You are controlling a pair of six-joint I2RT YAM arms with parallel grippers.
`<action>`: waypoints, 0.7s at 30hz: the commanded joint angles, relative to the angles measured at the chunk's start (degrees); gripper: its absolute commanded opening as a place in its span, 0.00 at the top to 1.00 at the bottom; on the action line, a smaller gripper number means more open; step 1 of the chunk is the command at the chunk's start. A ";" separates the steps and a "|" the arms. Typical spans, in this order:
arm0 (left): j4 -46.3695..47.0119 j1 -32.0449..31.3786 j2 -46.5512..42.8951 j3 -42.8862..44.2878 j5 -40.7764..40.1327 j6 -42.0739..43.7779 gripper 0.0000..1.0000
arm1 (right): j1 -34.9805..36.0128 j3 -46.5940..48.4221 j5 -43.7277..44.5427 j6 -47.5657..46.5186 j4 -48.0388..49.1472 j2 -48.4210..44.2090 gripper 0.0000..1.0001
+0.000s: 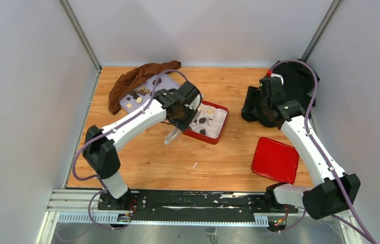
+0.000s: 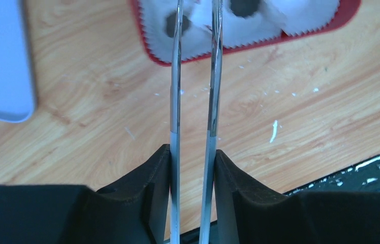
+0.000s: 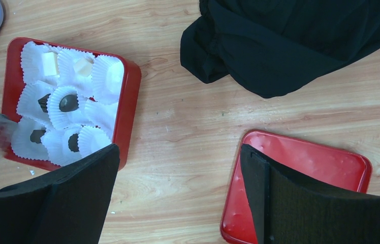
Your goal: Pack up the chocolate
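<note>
Chocolate: some in paper cups inside the red box, more loose on the lavender tray
Tweezers: clamped by the left gripper, blades slightly apart, tips hidden
Next: probably go back to the lavender tray for another chocolate
Right gripper: fingers wide, empty

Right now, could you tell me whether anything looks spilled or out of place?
Small white flecks lie scattered on the wooden table beside the red box, perhaps crumbs or paper scraps. Nothing else stands out.
</note>
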 commanded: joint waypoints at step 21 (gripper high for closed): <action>4.98 36.82 2.56 -6.48 -5.37 -8.92 0.57 | -0.34 1.56 0.75 -1.83 -2.20 -0.14 0.07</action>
